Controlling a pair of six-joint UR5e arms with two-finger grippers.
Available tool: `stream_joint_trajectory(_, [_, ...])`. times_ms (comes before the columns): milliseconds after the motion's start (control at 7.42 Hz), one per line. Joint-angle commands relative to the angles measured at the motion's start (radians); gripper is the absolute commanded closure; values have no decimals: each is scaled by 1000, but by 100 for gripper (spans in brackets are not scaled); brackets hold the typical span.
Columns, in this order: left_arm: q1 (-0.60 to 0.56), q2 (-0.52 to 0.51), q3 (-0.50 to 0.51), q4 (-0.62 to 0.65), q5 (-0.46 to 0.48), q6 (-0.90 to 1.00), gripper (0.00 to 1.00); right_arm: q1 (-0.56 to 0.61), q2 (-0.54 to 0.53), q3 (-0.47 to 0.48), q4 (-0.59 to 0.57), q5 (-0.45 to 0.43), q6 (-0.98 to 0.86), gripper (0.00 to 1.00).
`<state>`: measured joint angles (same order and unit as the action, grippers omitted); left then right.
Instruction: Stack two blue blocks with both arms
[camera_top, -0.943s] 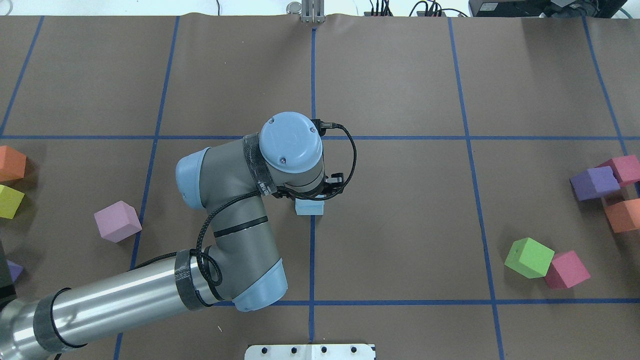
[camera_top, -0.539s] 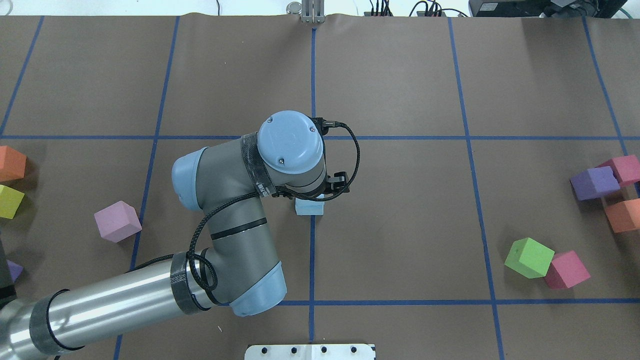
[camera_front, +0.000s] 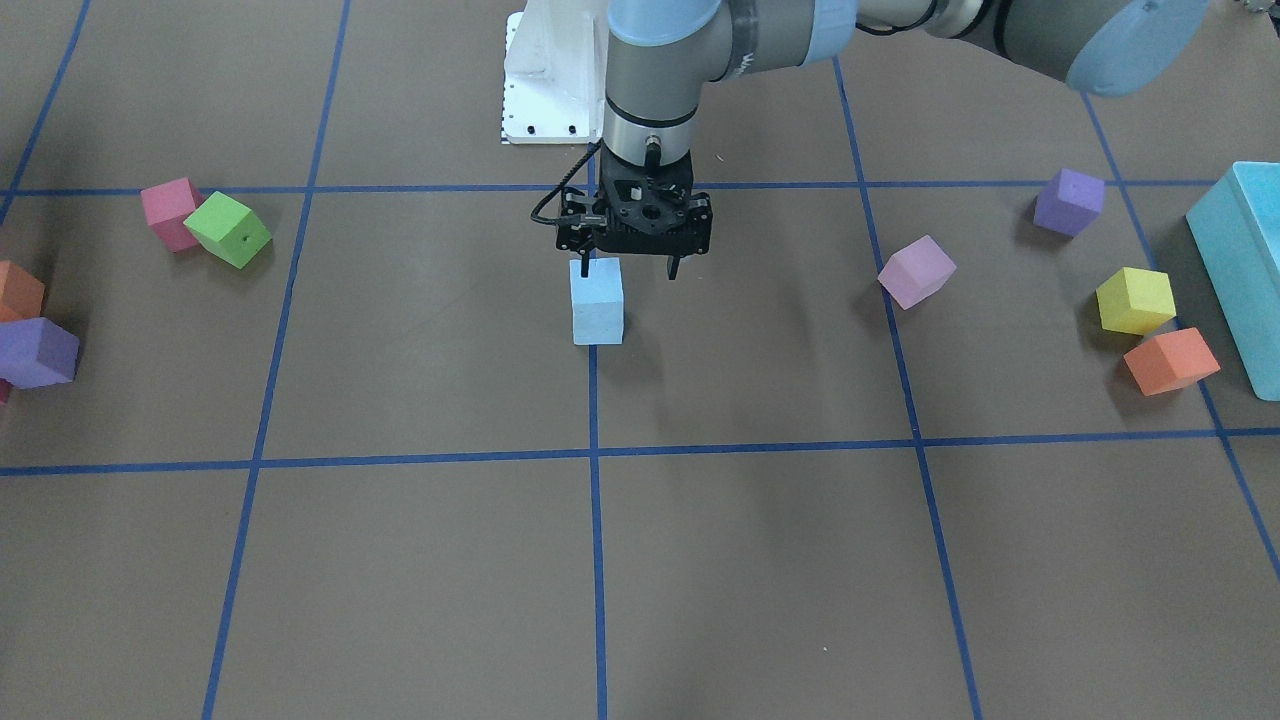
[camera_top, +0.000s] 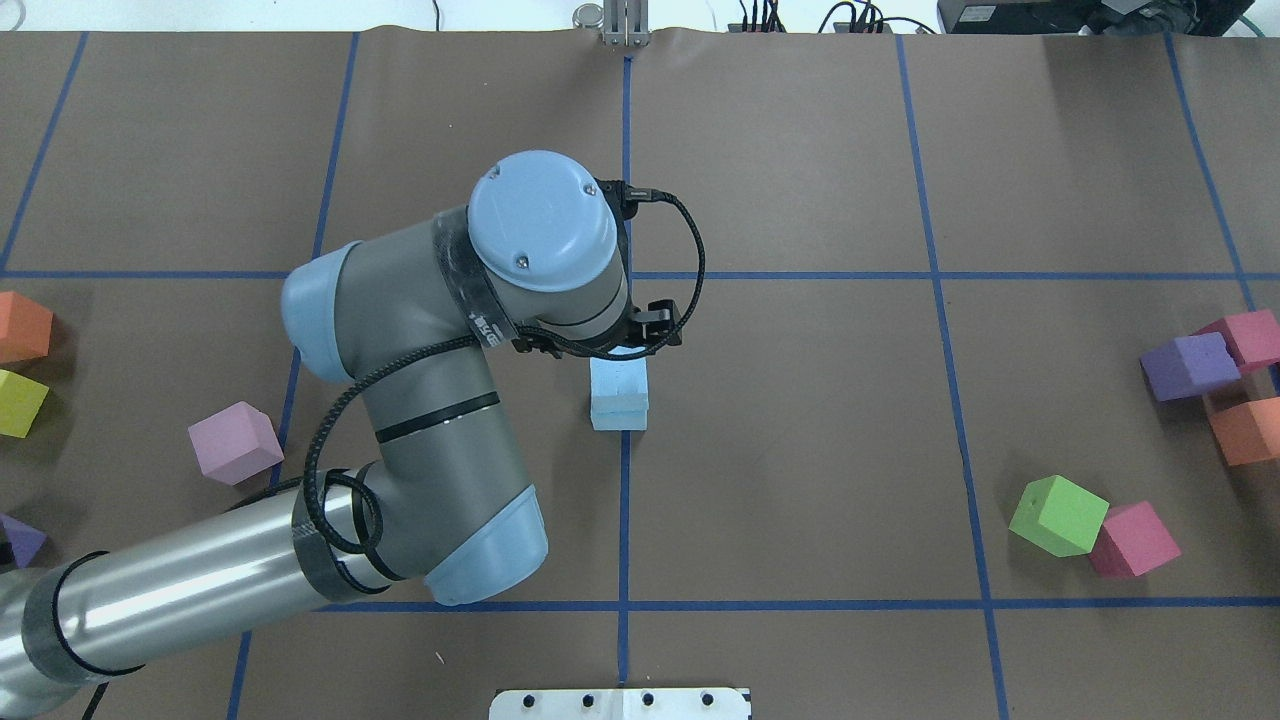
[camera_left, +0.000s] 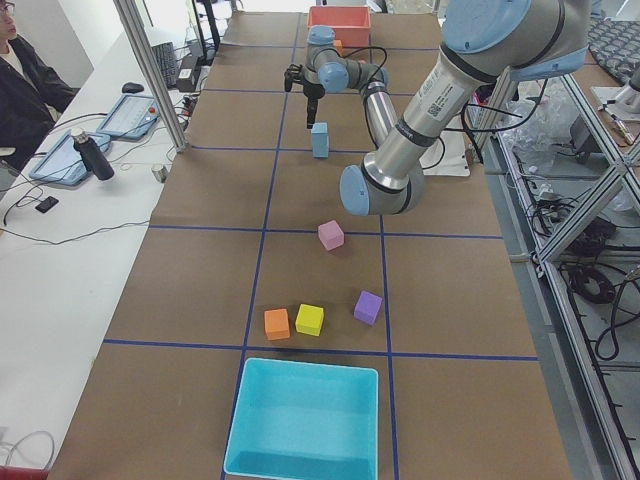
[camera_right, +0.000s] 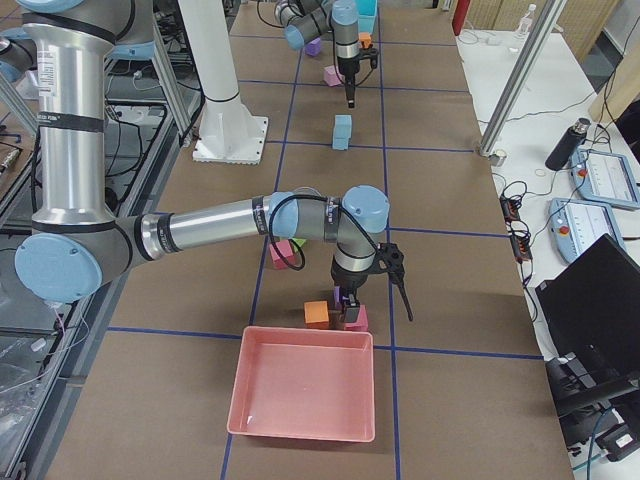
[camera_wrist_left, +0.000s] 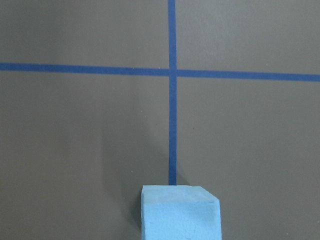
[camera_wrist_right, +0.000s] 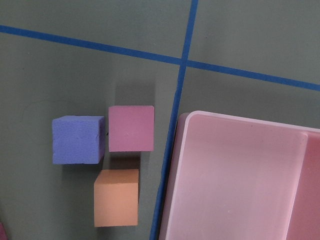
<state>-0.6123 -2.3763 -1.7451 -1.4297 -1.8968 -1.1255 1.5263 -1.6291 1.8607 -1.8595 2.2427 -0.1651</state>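
Observation:
Two pale blue blocks stand stacked (camera_front: 597, 300) on the centre tape line. The stack also shows in the overhead view (camera_top: 619, 392), the left side view (camera_left: 320, 140) and the right side view (camera_right: 342, 131). My left gripper (camera_front: 630, 270) is open and empty, its fingertips well above the top block. The left wrist view shows only the top block (camera_wrist_left: 180, 212) at its lower edge. My right gripper (camera_right: 342, 297) hangs over cubes beside a pink bin (camera_right: 305, 395). It is open.
Under the right wrist lie a purple cube (camera_wrist_right: 78, 140), a pink cube (camera_wrist_right: 131, 128) and an orange cube (camera_wrist_right: 116, 197) beside the pink bin (camera_wrist_right: 235, 180). A lilac cube (camera_top: 235, 442), a green cube (camera_top: 1058, 515) and a turquoise bin (camera_front: 1240, 270) lie further out.
My left arm has risen and drawn back from the stack, so more of the blue blocks shows in the overhead view. The stack has not moved.

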Motion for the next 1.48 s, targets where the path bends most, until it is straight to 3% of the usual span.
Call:
stream_joint_trajectory(0, [-146, 209, -97, -3, -120, 306, 3, 0, 0, -11, 0, 2, -1, 0])
stream_joint_trajectory(539, [-611, 550, -55, -5, -414, 1009, 3, 9, -67, -29, 100, -2, -1, 0])
stream_joint_trajectory(809, [-815, 705, -16, -8, -421, 1293, 2, 32, -81, -28, 120, 2, 1, 0])
stream_joint_trajectory(1078, [-1025, 711, 113, -14, -427, 1444, 2, 48, -83, -28, 120, 2, 1, 0])
stream_joint_trajectory(1213, [-1031, 706, 122, -17, -424, 1440, 2, 48, -84, -28, 120, 3, 1, 0])
stream_joint_trajectory(1348, [-1031, 765, 104, -53, -421, 1443, 2, 48, -86, -26, 120, 6, 2, 0])
